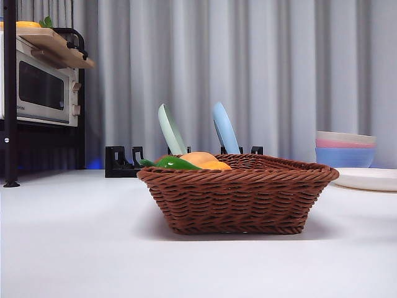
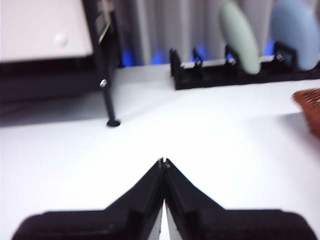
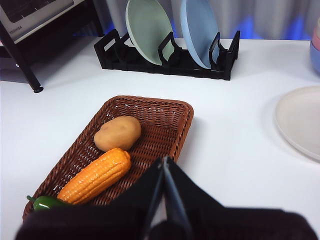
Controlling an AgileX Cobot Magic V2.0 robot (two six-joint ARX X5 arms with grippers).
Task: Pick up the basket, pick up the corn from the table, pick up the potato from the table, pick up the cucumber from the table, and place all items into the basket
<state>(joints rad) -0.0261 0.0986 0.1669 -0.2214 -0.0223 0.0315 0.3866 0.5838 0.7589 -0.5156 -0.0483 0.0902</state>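
Observation:
The reddish-brown wicker basket (image 1: 239, 195) stands on the white table (image 1: 74, 248); the right wrist view shows its rim (image 3: 150, 100) from above. Inside it lie the tan potato (image 3: 118, 133), the orange corn (image 3: 95, 175) and the green cucumber (image 3: 46, 202), of which only one end shows. From the front, the cucumber (image 1: 177, 163) and corn (image 1: 208, 161) peek over the rim. My right gripper (image 3: 164, 162) hovers shut short of the basket, holding nothing. My left gripper (image 2: 163, 162) is shut over bare table, with a corner of the basket (image 2: 310, 107) off to one side.
A black dish rack (image 1: 124, 162) with a green plate (image 1: 170, 129) and a blue plate (image 1: 224, 127) stands behind the basket. A microwave on a black stand (image 1: 43, 87) is at the back left. Stacked bowls (image 1: 345, 149) and a white plate (image 1: 369, 179) sit at the right.

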